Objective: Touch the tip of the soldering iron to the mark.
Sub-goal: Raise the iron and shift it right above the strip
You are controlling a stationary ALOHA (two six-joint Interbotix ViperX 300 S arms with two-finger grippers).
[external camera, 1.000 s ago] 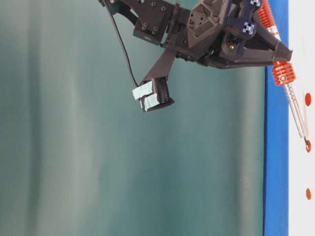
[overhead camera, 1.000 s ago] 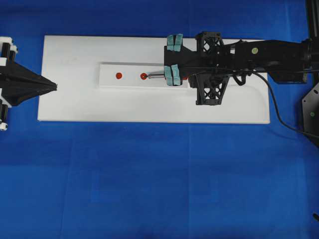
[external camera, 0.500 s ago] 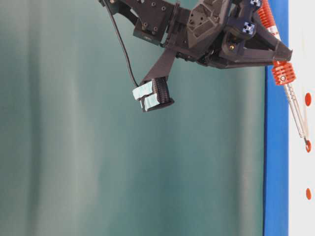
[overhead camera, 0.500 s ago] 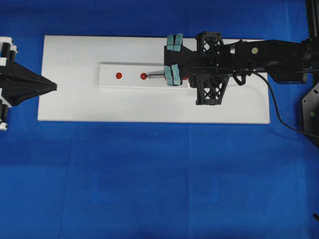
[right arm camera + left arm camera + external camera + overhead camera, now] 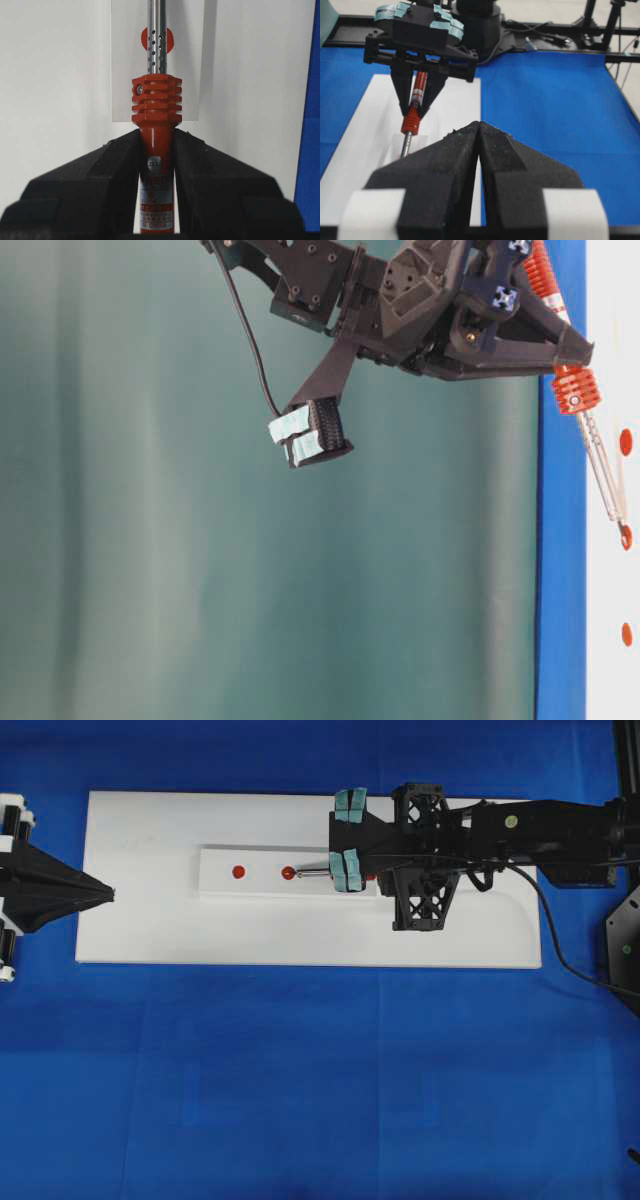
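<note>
Jaws of your right gripper (image 5: 156,150) clamp the soldering iron (image 5: 155,107) by its red handle; its tip rests on the middle red mark (image 5: 288,873) of the white strip (image 5: 262,860). Your left gripper (image 5: 479,145), jaws pressed together, sits at the board's (image 5: 150,935) far end.

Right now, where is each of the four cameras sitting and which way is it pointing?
Overhead: looks straight down at the white board; both arms show.
Table-level: picture turned sideways, low along the table; shows the right hand with the soldering iron.
Left wrist: looks over the shut left hand toward the right arm.
Right wrist: looks down the iron to a red mark.
All four show the iron.
</note>
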